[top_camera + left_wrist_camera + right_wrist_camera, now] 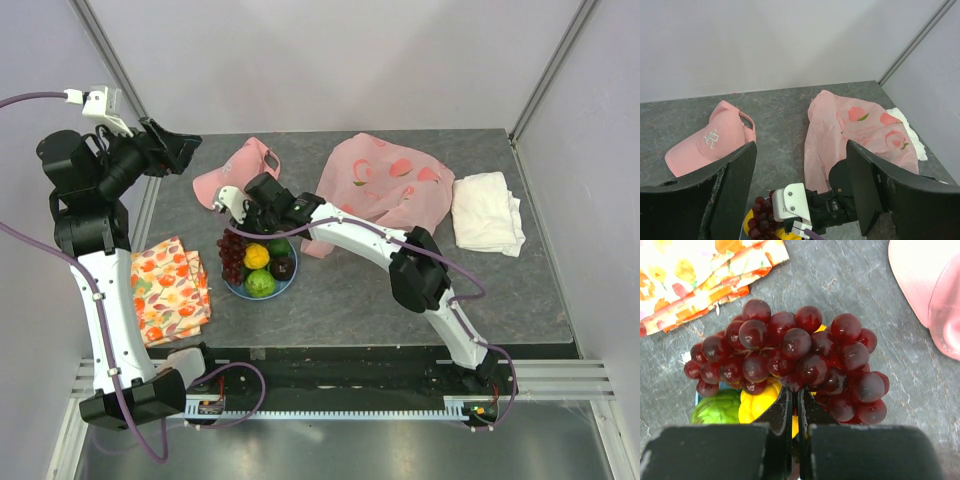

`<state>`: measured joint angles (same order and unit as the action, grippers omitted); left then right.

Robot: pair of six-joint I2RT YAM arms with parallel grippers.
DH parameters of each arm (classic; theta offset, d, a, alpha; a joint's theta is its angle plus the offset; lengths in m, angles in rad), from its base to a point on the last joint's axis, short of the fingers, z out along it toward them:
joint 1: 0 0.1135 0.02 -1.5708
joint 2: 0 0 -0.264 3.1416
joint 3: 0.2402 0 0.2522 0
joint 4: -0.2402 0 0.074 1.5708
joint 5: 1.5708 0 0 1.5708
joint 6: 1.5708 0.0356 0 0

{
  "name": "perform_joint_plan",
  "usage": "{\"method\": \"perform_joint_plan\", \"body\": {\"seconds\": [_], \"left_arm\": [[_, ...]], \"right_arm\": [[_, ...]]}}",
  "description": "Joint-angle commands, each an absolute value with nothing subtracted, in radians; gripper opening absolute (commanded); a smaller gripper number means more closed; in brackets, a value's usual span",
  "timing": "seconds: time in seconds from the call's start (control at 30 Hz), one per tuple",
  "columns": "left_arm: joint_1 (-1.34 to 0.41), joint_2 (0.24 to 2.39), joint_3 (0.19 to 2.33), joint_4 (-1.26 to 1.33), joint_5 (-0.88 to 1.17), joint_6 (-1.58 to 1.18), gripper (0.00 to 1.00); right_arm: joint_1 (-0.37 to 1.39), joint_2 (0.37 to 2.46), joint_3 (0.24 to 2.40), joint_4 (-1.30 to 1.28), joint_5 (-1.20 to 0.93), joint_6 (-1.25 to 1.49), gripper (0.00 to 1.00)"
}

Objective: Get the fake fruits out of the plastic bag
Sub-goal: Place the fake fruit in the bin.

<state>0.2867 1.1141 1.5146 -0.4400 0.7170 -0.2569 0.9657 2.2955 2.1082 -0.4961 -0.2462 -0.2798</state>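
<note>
Presently: we find right gripper [795, 396] pressed together, pinching base of red grape bunch [790, 352] above blue plate [238, 289]. We see lemon [257, 256], green round fruit [260, 283], dark purple fruit [283, 267] on plate. Left gripper [801, 147] spread wide, raised, holding nothing. Pink plastic bag [385, 190] lies near plate's far right side.

Red grapes [232, 255], lemon [257, 256], green fruit [260, 284], purple fruit [282, 268] and avocado [279, 246] sit heaped left of centre. The pink, peach-printed bag [385, 185] lies crumpled near the far edge.
</note>
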Motion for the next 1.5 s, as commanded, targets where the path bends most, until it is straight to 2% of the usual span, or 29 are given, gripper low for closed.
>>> {"method": "perform_joint_plan", "body": {"seconds": [0.0,0.3,0.4,0.67,0.7,0.73,0.8,0.83,0.93,1.27,1.33,1.37,1.47], "left_arm": [[0.295,1.118,1.514,-0.396,0.745,-0.296,0.8],[0.295,1.123,1.497,-0.382,0.75,-0.305,0.79],[0.295,1.129,1.496,-0.379,0.75,-0.307,0.79],[0.296,1.14,1.494,-0.376,0.752,-0.307,0.79],[0.296,1.138,1.493,-0.376,0.752,-0.307,0.79],[0.295,1.14,1.491,-0.376,0.752,-0.307,0.79],[0.295,1.14,1.49,-0.376,0.752,-0.307,0.79],[0.296,1.141,1.488,-0.374,0.753,-0.308,0.79],[0.295,1.141,1.488,-0.374,0.755,-0.31,0.79],[0.296,1.135,1.494,-0.374,0.753,-0.311,0.79],[0.296,1.137,1.493,-0.379,0.749,-0.311,0.8],[0.296,1.138,1.49,-0.386,0.743,-0.308,0.82],[0.296,1.141,1.476,-0.397,0.733,-0.295,0.84]], "right_arm": [[0.96,2.181,2.06,-0.477,-0.203,-0.265,0.0],[0.96,2.138,2.02,-0.485,-0.202,-0.255,0.01],[0.962,2.152,2.017,-0.498,-0.204,-0.259,0.05],[0.963,2.175,1.997,-0.505,-0.201,-0.247,0.23],[0.963,2.174,1.997,-0.505,-0.201,-0.244,0.29],[0.963,2.172,1.999,-0.505,-0.198,-0.242,0.4],[0.963,2.171,2.002,-0.503,-0.186,-0.235,0.48],[0.963,2.168,2.002,-0.503,-0.183,-0.233,0.56],[0.965,2.161,2.0,-0.5,-0.167,-0.23,0.67],[0.965,2.083,2.008,-0.554,-0.143,-0.247,0.76],[0.96,1.999,1.951,-0.566,-0.12,-0.262,0.88],[0.957,1.97,1.907,-0.568,-0.054,-0.267,0.98],[0.921,1.866,1.82,-0.558,0.096,-0.236,0.98]]}}
